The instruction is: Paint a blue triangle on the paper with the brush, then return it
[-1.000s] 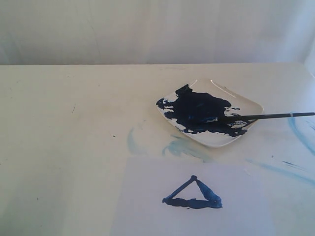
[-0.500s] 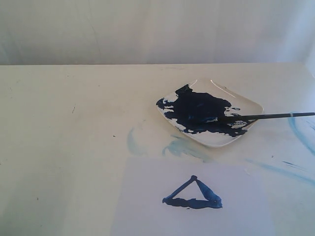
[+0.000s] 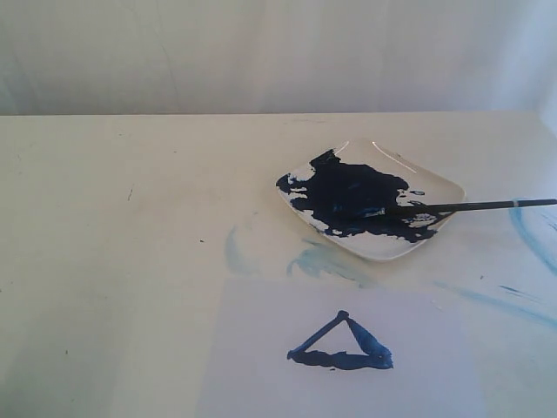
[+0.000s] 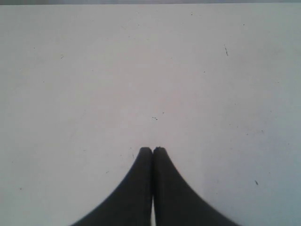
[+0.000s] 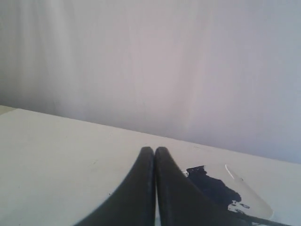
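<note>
The blue triangle (image 3: pixel 342 345) is painted on the white paper (image 3: pixel 261 366) at the front of the table. The brush (image 3: pixel 461 206) lies across the white plate (image 3: pixel 439 185), its bristle tip in the large dark-blue paint blotch (image 3: pixel 348 196) and its handle running off to the right. Neither gripper shows in the exterior view. My left gripper (image 4: pixel 152 149) is shut with nothing in it, over bare table. My right gripper (image 5: pixel 154 149) is also shut and empty, with the plate's paint blotch (image 5: pixel 214 183) just beyond it.
Pale blue smeared stains (image 3: pixel 322 259) mark the table between plate and paper, and more streaks (image 3: pixel 531 239) run along the right edge. A pale wall (image 3: pixel 278 52) backs the table.
</note>
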`<state>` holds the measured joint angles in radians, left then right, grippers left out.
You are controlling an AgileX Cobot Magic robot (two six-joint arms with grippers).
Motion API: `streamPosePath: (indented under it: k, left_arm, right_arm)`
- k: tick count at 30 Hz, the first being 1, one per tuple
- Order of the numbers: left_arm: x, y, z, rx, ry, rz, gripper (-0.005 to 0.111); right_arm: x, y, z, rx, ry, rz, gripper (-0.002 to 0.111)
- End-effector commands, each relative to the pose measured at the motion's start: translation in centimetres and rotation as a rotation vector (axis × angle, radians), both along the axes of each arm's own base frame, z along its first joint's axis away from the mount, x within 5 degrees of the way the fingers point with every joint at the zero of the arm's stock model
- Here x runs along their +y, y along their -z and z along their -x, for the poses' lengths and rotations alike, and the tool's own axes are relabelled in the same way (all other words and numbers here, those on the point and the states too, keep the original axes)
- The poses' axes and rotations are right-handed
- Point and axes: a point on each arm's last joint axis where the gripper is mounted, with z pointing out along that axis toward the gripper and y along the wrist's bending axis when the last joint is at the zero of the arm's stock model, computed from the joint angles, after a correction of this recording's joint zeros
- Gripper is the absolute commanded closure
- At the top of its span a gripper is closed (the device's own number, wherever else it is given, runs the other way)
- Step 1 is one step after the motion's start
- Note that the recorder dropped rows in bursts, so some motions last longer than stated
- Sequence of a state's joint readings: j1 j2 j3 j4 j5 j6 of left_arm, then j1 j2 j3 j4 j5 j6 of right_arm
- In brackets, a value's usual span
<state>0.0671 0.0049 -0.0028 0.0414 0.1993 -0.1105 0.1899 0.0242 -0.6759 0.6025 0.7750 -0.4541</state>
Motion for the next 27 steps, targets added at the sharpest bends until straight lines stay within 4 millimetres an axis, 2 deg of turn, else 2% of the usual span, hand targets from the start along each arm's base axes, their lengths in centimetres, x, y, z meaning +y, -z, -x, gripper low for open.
streamPosePath:
  k: [1,4,6,7,9,13,16,19,21,24,27]
  left_arm:
    - [0.0,0.0,0.0,-0.007,0.0,0.003,0.107]
    - [0.0,0.0,0.0,-0.007,0.0,0.003,0.107]
    - [0.0,0.0,0.0,-0.007,0.0,0.003,0.107]
    - [0.0,0.0,0.0,-0.007,0.0,0.003,0.107]
    - [0.0,0.0,0.0,-0.007,0.0,0.003,0.107]
    - [0.0,0.0,0.0,-0.007,0.0,0.003,0.107]
    - [0.0,0.0,0.0,-0.007,0.0,0.003,0.107]
    - [0.0,0.0,0.0,-0.007,0.0,0.003,0.107]
    - [0.0,0.0,0.0,-0.007,0.0,0.003,0.107]
    - [0.0,0.0,0.0,-0.007,0.0,0.003,0.107]
    - [0.0,0.0,0.0,-0.007,0.0,0.003,0.107]
  right_arm:
    - [-0.6,0.8,-0.3,-0.029,0.077,0.068,0.108]
    - [-1.0,2.1,-1.9,0.003,0.161,0.045,0.108]
    - [-1.3,2.6,-3.0,-0.018,0.212,-0.06,0.108]
    - [-1.7,3.2,-4.1,-0.052,0.258,-0.166,0.108]
    - [-1.9,3.9,-4.9,-0.096,0.291,-0.229,0.108]
    - [-2.5,6.6,-6.8,-0.155,0.348,-0.434,0.108]
    - [-2.7,8.4,-7.5,-0.184,0.381,-0.427,0.108]
    - [-2.3,10.6,-7.8,-0.273,0.323,-0.463,0.108]
    - [-2.1,10.5,-7.5,-0.356,0.29,-0.453,0.108]
    - [-2.0,11.1,-7.9,-0.285,0.305,-0.406,0.108]
    - [-1.9,12.8,-8.5,-0.146,0.366,-0.246,0.108]
